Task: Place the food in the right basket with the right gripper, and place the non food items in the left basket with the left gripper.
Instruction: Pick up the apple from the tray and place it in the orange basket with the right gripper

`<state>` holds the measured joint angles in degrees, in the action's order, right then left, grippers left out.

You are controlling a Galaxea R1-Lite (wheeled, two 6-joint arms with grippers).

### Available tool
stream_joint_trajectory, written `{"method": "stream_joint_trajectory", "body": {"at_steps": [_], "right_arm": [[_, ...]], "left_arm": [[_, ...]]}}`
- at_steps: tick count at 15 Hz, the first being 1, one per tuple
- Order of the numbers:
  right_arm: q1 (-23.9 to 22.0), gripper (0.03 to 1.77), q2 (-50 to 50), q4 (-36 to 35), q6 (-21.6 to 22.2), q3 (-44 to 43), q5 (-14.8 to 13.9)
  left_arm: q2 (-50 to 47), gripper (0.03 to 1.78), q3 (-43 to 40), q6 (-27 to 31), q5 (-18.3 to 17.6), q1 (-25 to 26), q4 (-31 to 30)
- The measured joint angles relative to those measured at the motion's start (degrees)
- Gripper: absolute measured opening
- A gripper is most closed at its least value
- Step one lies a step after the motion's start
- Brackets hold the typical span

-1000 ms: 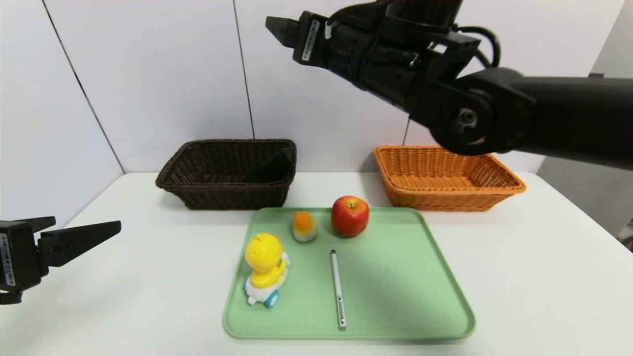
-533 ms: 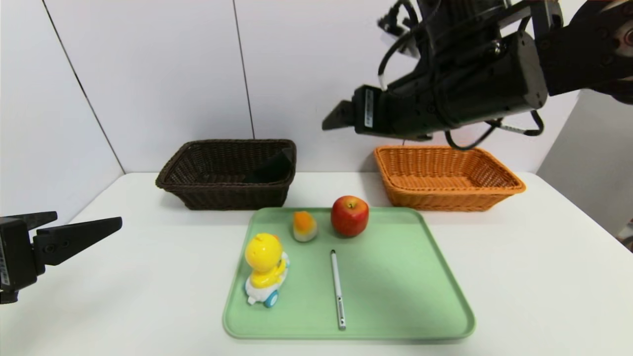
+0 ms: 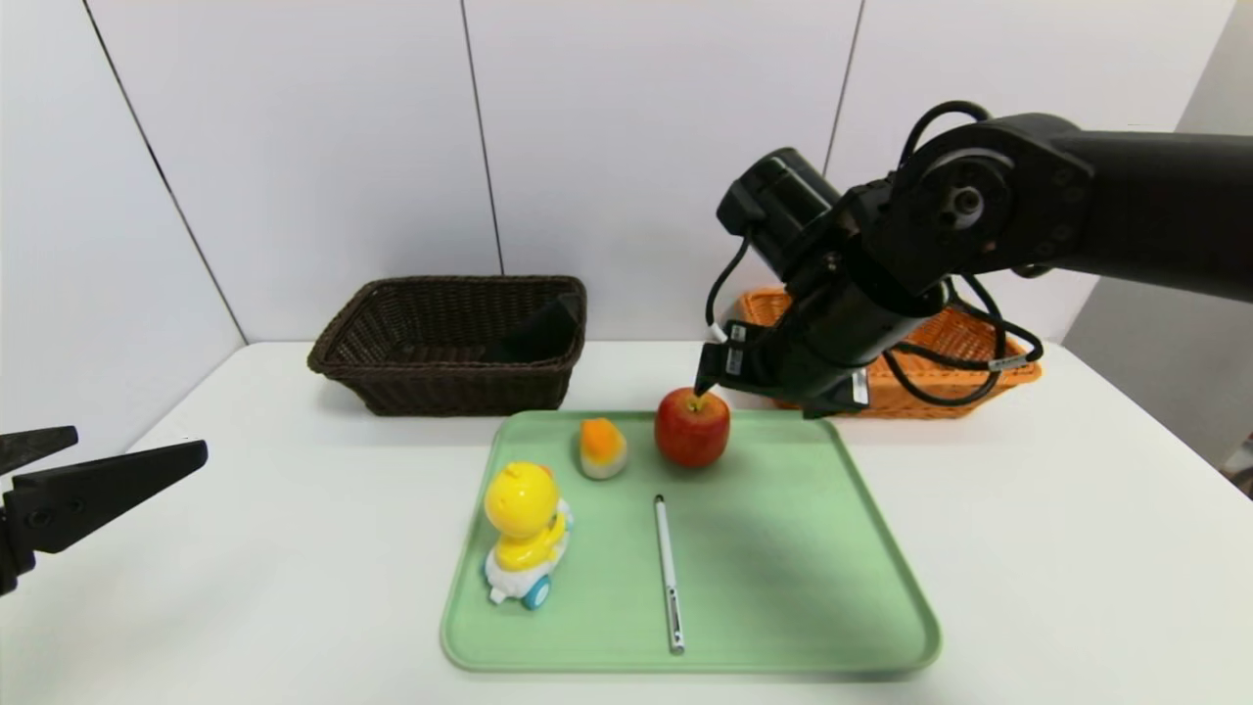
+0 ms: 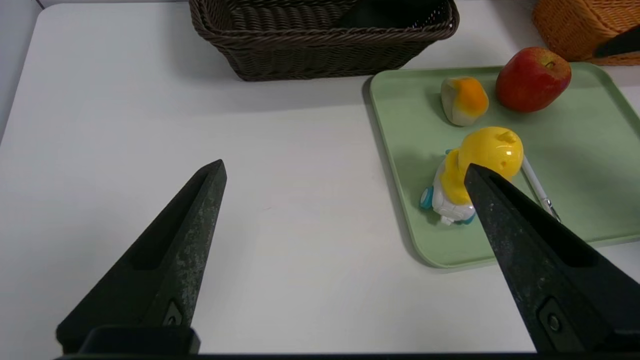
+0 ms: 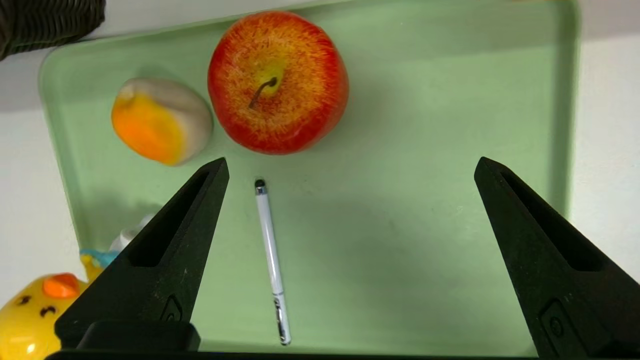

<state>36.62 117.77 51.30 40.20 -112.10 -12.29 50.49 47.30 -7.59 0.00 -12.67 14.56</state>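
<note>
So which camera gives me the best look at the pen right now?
The right wrist view: the pen lies whole and unobstructed on the green tray, between the open right tool tips. The head view shows it whole but smaller; the left wrist view shows only a short stretch behind the duck toy.

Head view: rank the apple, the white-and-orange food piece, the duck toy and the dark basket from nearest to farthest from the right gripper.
1. Apple, just under the right gripper.
2. White-and-orange food piece, beside the apple.
3. Duck toy and dark basket: too close to call.
</note>
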Motion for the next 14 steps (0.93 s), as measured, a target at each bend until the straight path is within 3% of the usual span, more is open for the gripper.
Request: {"method": "stream_joint_trajectory", "body": {"at_steps": [14], "right_arm": [[1.91,1.69,5.0,-7.95,1.39,-0.05,0.2]], "left_arm": [[-2.6,1.69,-0.8,-0.34,-2.08,0.0,2.12]]}}
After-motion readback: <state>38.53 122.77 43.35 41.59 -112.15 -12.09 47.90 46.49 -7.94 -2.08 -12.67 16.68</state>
